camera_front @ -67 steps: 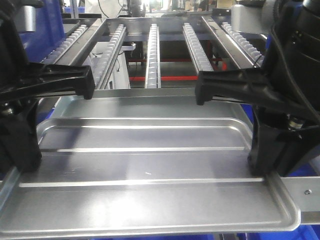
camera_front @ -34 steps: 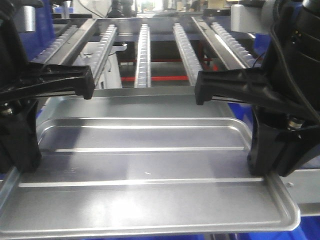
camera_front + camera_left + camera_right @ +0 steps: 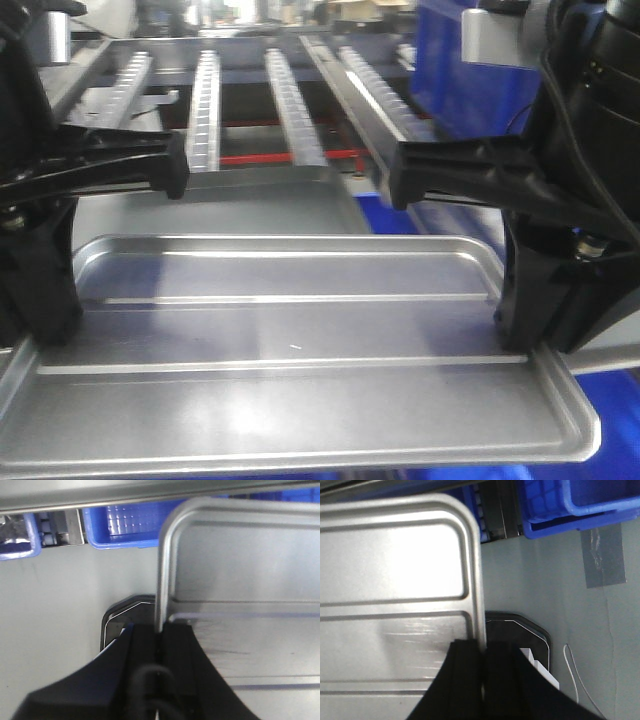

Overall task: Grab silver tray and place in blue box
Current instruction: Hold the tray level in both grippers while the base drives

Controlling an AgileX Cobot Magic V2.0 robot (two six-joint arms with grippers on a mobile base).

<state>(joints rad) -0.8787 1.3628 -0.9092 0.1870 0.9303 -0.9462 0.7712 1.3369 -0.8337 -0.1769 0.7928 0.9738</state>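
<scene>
Grey floor [image 3: 60, 605]; roller rails [image 3: 205, 100] beyond | left hand [image 3: 159, 632], right hand [image 3: 483, 652] each pinching silver tray [image 3: 290, 330] rim

My left gripper [image 3: 159, 632] is matt black plastic, and the silver tray [image 3: 240, 555] pinched in it is smooth, glossy polished metal with faint scuffs near the grip. Past my right gripper [image 3: 483, 655], the same matt black, the blue box [image 3: 545, 505] is shiny moulded plastic and the floor [image 3: 530, 580] a dull, smooth grey

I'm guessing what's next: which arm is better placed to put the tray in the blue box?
Right, probably: the blue box sits on its side, though left tool and right tool both clamp the tray.
</scene>
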